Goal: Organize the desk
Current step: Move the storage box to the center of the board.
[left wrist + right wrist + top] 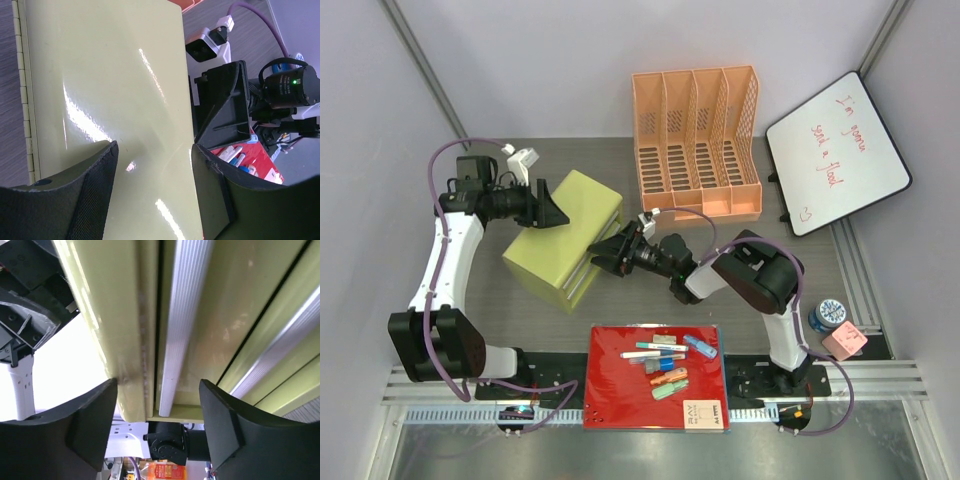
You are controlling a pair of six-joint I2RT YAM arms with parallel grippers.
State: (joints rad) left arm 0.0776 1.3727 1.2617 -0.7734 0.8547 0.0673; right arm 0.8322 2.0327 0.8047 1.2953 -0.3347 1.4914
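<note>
Drawer cabinet [570, 215] under 2-arm approach, at centre-left of desk [640, 300].
Left gripper [545, 205] poised over the cabinet's top with fingers spread, gripping nothing (probably there to brace the box against sliding). Right gripper [605, 250] set at the front, likewise open, straddling the top drawer's silver handle [182, 315], not yet closed on it; judged ready for a pull.
</note>
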